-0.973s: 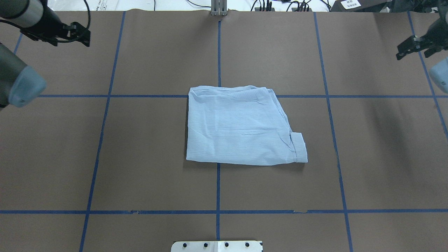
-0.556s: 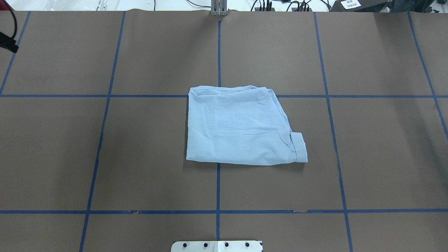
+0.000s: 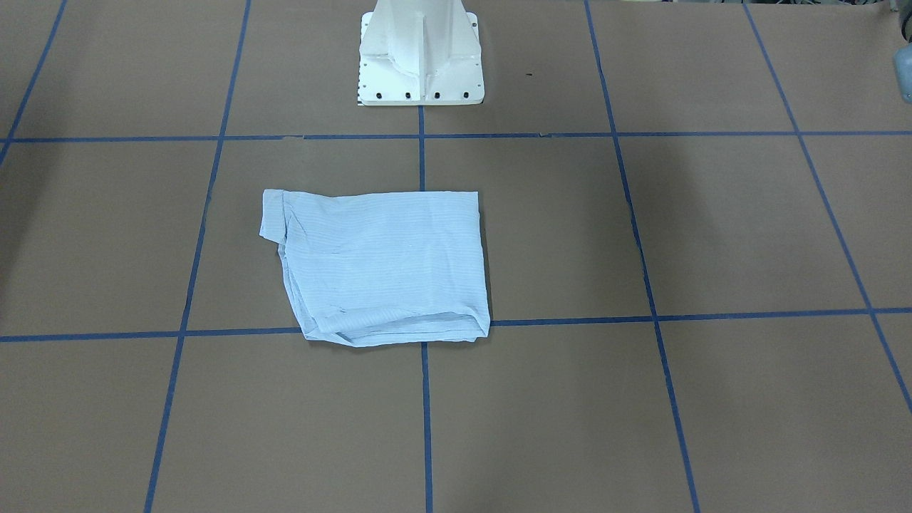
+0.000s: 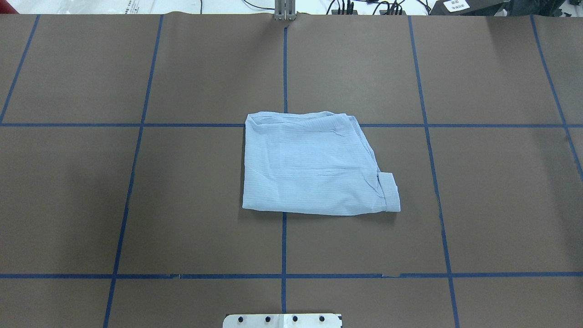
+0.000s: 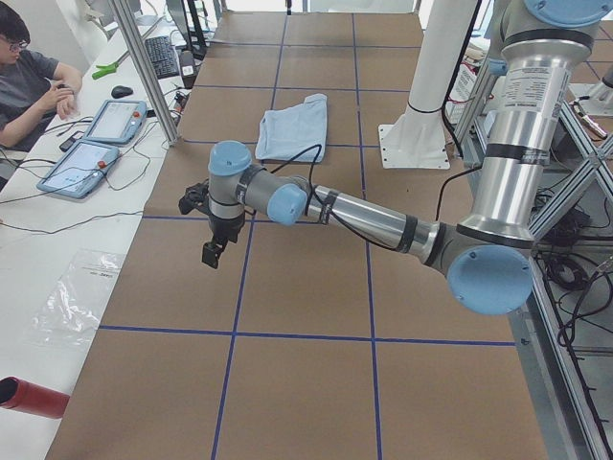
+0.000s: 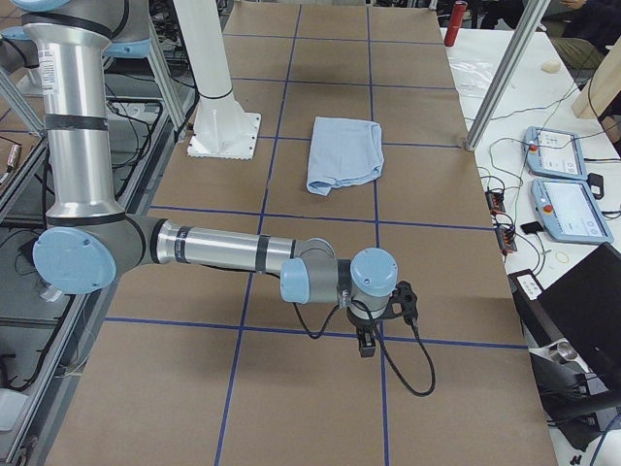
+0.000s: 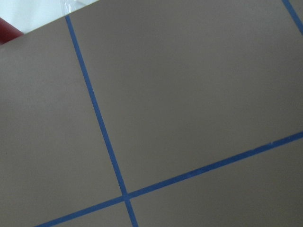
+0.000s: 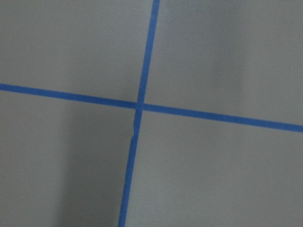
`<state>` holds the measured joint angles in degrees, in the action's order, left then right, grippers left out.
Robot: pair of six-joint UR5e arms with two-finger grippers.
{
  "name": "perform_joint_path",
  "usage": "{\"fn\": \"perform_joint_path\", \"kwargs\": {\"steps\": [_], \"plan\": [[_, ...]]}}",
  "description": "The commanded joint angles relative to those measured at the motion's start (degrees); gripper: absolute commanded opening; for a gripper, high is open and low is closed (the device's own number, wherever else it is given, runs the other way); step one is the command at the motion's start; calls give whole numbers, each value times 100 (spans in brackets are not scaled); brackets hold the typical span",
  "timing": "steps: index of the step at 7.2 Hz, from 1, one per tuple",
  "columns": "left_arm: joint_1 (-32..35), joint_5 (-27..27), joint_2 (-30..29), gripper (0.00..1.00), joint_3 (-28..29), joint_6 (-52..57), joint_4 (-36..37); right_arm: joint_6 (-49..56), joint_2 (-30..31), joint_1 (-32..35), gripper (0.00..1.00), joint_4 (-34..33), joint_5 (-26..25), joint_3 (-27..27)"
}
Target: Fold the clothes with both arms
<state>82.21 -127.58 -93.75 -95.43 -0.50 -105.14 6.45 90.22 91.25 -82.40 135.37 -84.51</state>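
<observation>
The light-blue striped shirt lies folded into a rough rectangle at the table's middle, with a cuff poking out at its near right corner. It also shows in the front view as the shirt and in both side views. Neither arm touches it. The left gripper hangs over the table far out to the left, and the right gripper far out to the right. Both show only in the side views, and both are open. Both wrist views show only brown table and blue tape lines, save for a bit of the white bench and the red cylinder in the left one.
The white pedestal base stands at the robot's edge of the table. A person sits beside two tablets on the white bench beyond the far edge. A red cylinder and a plastic bag lie there too.
Both arms have swung outward and left the overhead view. The shirt has not moved.
</observation>
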Motion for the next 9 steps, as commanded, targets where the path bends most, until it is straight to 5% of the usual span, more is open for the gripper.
{"fn": "perform_joint_path", "kwargs": {"steps": [1,3,7,9], "plan": [[67,23,408,100,173,-11,-341,-186,320,86,100,145,24,-57],[287,-39,593,100,245,15,305,-1351,338,86,100,93,7,-547],[558,-442,647,100,-281,173,1736,-1497,277,51,100,137,51,-628],[656,-460,664,100,-292,656,1821,-1497,276,51,100,137,16,-628]]}}
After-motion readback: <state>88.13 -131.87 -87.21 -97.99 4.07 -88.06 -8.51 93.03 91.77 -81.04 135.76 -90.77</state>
